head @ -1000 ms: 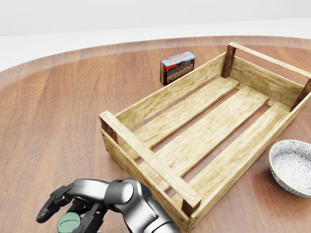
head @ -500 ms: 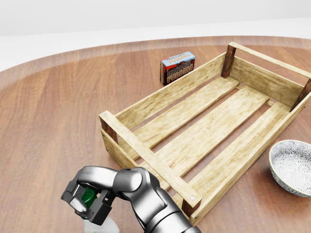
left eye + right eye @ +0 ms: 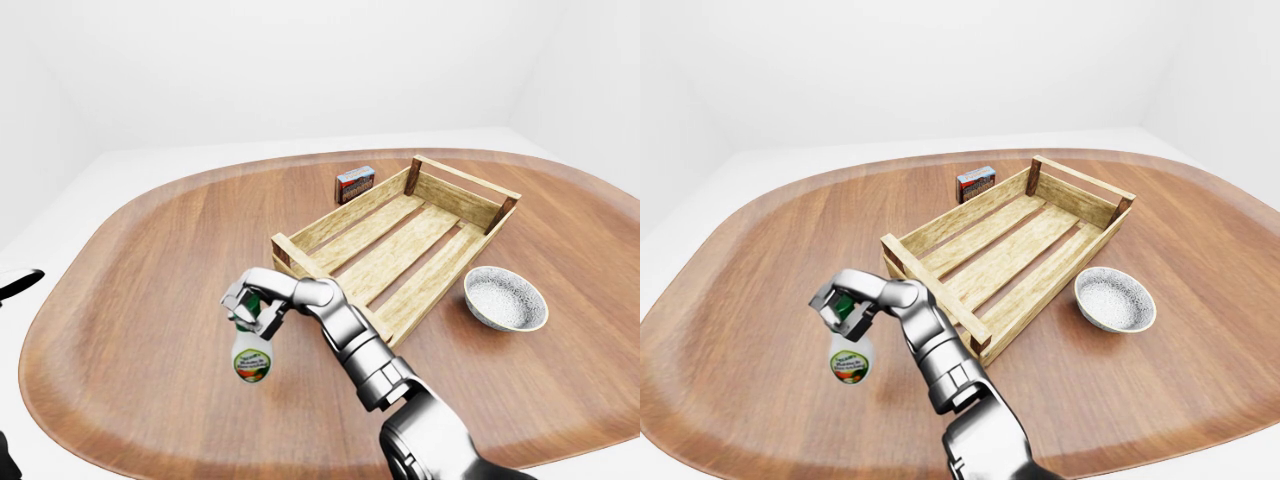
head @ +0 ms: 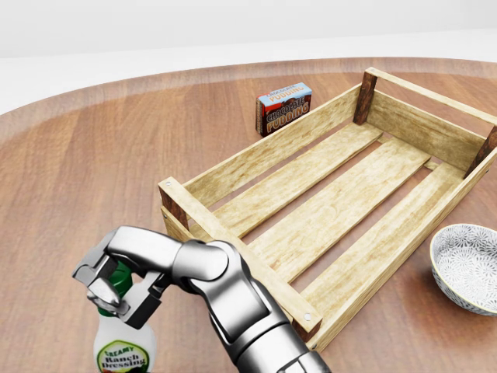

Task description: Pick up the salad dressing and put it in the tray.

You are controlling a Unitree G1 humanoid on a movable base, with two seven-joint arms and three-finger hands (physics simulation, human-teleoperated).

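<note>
Head view: your right hand (image 4: pixel 116 291) is gripping the salad dressing (image 4: pixel 124 346) by its green-capped neck, left of the tray (image 4: pixel 233 252). It's probably light, rigid, smooth plastic; it's hanging, so it could swing.

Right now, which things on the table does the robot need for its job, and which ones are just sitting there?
Needed for the job:
- salad dressing bottle, held by its green cap
- right hand gripping it
- wooden tray, nothing in it

Just sitting there:
- chocolate pudding box
- patterned bowl
</note>
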